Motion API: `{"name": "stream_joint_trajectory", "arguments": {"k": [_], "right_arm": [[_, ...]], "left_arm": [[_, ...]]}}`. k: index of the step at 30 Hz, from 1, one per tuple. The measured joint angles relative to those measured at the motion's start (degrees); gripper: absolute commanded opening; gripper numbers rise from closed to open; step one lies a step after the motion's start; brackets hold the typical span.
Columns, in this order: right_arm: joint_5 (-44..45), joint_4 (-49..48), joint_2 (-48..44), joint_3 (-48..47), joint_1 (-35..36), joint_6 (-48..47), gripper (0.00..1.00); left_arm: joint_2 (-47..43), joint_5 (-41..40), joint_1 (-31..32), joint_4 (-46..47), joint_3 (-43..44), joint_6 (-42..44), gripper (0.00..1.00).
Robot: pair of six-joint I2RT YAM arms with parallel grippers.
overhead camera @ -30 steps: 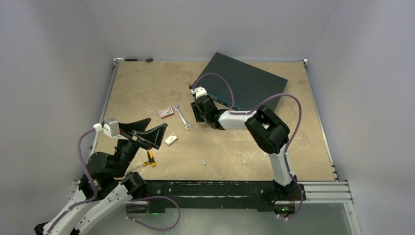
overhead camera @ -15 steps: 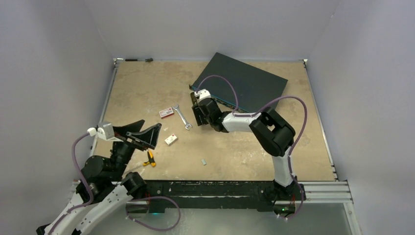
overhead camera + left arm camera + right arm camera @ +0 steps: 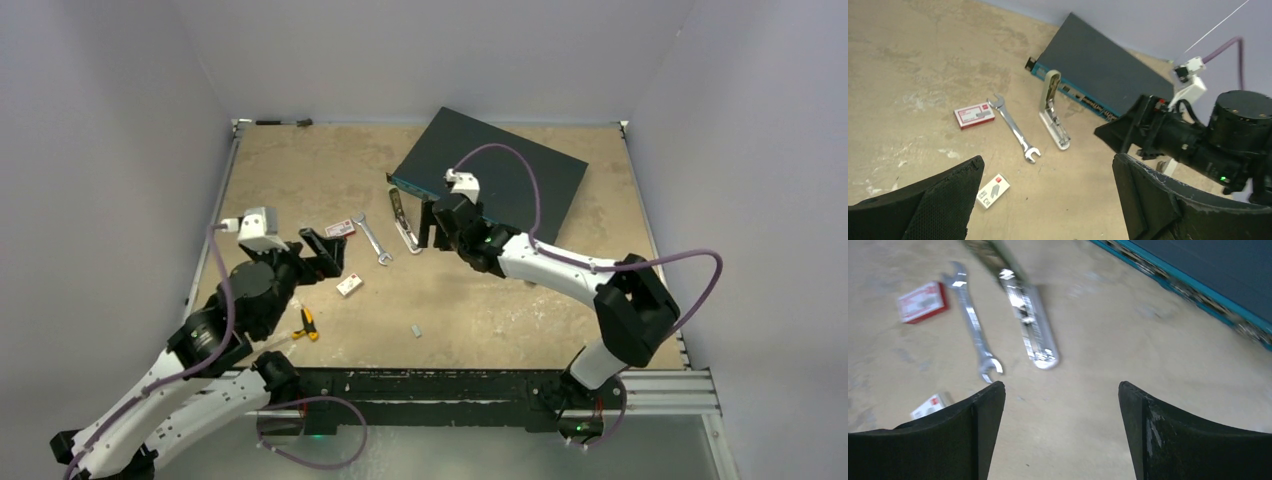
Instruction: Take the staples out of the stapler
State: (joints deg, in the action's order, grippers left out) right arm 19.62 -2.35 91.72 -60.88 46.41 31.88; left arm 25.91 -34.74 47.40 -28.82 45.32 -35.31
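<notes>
Nearest me, my left gripper (image 3: 1048, 162) is turning over the left side of the table. Its fingers are spread wide and holding nothing, and it is now hanging near the small white box (image 3: 349, 285). Beyond it, my right gripper (image 3: 1060, 390) is pulling back to the right, off the stapler (image 3: 1054, 115), its fingers apart and empty too. That is leaving the stapler lying between the wrench (image 3: 1014, 129) and the dark flat unit (image 3: 1098, 75), its pale top tilted up and its silvery channel bared. I am judging the opening done, but I cannot tell whether the staples are sitting in that channel.
</notes>
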Motion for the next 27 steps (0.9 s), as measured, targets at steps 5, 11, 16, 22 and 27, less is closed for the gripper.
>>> {"name": "stream_joint_trajectory", "arguments": {"k": [5,11,16,22,27], "right_arm": [[12.13,21.64,-1.31,-0.24,-0.33,16.96,0.99],[17.03,34.53,-14.27,7.65,-4.57,28.41,0.99],[16.90,34.91,-23.32,12.96,-14.53,29.18,0.99],[13.64,30.49,-20.81,15.08,-21.79,25.94,0.95],[11.54,25.94,-18.73,16.06,-26.38,22.29,0.90]], "left_arm": [[5.97,0.90,0.00,-2.93,0.63,-1.73,1.00],[5.92,3.04,0.00,-2.56,-0.66,-3.28,1.00],[5.84,4.61,0.00,-2.19,-0.66,-4.33,0.99],[5.75,6.51,0.00,-2.23,-0.66,-4.72,0.99],[4.35,7.39,0.00,-2.75,-0.66,-5.14,0.98]]}}
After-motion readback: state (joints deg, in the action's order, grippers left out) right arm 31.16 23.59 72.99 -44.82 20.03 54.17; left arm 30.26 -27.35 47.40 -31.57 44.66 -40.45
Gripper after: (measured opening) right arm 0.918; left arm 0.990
